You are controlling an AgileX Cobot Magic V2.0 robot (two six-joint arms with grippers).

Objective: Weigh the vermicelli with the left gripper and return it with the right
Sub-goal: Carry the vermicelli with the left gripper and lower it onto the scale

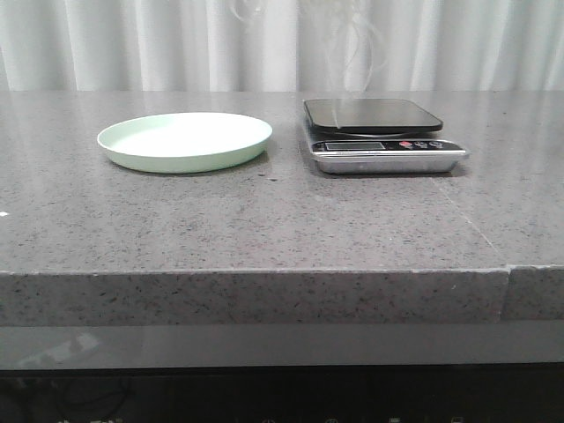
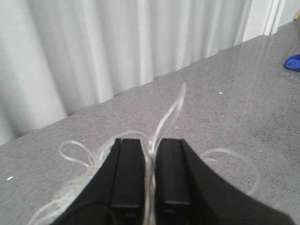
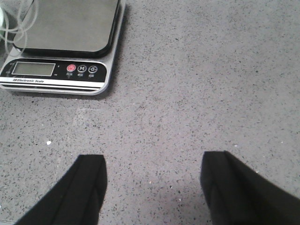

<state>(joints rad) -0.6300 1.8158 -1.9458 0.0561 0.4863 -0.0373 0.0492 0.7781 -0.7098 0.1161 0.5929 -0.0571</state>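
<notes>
In the left wrist view my left gripper is shut on the vermicelli, thin whitish strands that pass between the fingers and loop out on both sides above the grey table. Faint strands hang above the black-topped scale in the front view; neither gripper shows there. A few strands also show beside the scale in the right wrist view. My right gripper is open and empty over bare table, nearer than the scale. The pale green plate left of the scale holds nothing.
A white curtain hangs behind the table. The grey stone table has its front edge near the camera. A small blue thing lies on the table at the edge of the left wrist view.
</notes>
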